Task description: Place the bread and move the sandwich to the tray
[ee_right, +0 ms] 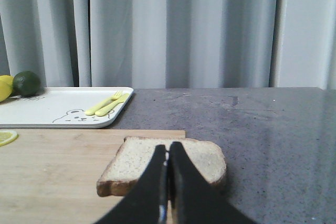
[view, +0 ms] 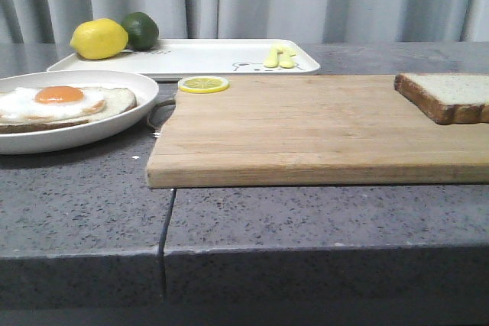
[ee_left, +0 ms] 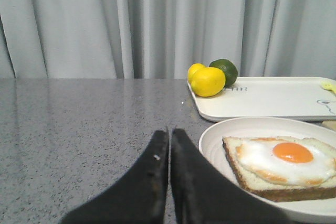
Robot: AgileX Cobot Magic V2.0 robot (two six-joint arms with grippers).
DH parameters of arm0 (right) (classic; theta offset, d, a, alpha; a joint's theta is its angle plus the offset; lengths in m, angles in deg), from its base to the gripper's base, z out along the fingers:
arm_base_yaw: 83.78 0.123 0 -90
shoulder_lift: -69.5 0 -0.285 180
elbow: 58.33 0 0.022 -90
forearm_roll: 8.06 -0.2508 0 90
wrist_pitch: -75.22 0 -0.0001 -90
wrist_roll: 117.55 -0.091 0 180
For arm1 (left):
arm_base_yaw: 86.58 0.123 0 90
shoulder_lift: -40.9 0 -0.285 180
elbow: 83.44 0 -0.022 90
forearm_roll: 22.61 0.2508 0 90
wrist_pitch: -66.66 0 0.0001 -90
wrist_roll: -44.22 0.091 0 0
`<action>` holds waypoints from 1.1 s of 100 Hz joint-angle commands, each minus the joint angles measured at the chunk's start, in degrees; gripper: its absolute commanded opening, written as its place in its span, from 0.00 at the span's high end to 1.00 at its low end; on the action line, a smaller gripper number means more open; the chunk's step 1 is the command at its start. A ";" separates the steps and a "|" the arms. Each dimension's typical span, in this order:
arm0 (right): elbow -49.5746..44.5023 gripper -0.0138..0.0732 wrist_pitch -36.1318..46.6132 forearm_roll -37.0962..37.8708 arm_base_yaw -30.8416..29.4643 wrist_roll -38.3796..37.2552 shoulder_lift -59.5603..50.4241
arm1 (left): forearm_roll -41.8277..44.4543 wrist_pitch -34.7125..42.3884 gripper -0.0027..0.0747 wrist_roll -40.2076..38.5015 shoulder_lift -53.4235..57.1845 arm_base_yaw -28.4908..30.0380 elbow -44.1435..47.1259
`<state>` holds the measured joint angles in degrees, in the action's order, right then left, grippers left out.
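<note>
You are at the very start: nothing is lifted yet, and the first step, I judge, is fetching the loose slice. Work down from the grey stone worktop (view: 84, 204), which carries everything. On it lies the wooden cutting board (view: 306, 131), and behind that, by the curtain, the white tray (view: 214, 57) where the sandwich must end up. The round plate (view: 114, 124) sits left of the board, touching or nearly touching its corner, with the sandwich (view: 65, 104), one slice under a fried egg, on it. The bread (view: 451, 97) rests at the board's far right end, well apart from the plate. Your right end effector (ee_right: 168, 174) has its fingers pressed together, gripping nothing, and looks over the slice; it needs to spread before it can take the bread by its edges. Your left end effector (ee_left: 169, 153) is likewise closed and empty, just beside the plate's rim. Mind the tray's load: a lemon (view: 99, 39) and lime (view: 140, 30) at its left end, a yellow fork and spoon (view: 279, 56) at its right, leaving the middle for the sandwich. A lemon slice (view: 203, 84) sits on the board's back edge.
</note>
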<state>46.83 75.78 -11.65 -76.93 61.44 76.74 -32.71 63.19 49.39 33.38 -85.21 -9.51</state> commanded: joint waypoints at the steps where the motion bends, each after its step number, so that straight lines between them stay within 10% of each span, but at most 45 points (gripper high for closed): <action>1: 7.02 0.92 -2.63 -0.37 -0.24 -0.30 -0.72 | -1.43 -0.90 0.99 0.05 1.28 -0.01 -6.31; 55: 41.34 0.92 -36.79 0.90 -0.24 -0.30 24.76 | -14.82 -38.86 0.99 0.05 -21.85 -0.01 -37.63; 110: 46.76 0.92 -42.94 -0.04 -0.24 -0.30 33.18 | -17.38 -39.30 0.99 0.05 -27.54 -0.01 -41.76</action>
<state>91.61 30.37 -11.65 -76.93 61.09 109.22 -48.26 19.76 49.39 6.75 -85.21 -49.31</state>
